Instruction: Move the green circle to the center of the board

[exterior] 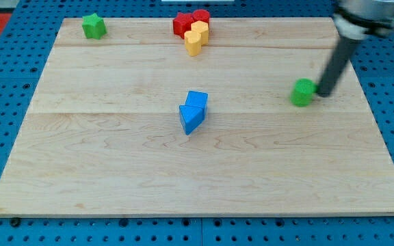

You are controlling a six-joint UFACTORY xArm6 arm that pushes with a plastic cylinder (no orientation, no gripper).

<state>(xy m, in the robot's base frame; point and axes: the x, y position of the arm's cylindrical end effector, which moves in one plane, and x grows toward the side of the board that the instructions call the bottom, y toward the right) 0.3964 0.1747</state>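
The green circle (303, 92) lies on the wooden board (115, 157) at the view's right, a little above mid-height. My tip (321, 94) stands just to the right of it, touching or nearly touching its right side. The dark rod slants up to the view's top right.
Two blue blocks (193, 111) sit together near the board's centre. A green star (94, 26) lies at the top left. Two red blocks (189, 20) and two yellow blocks (196, 37) cluster at the top middle. A blue pegboard (5, 82) surrounds the board.
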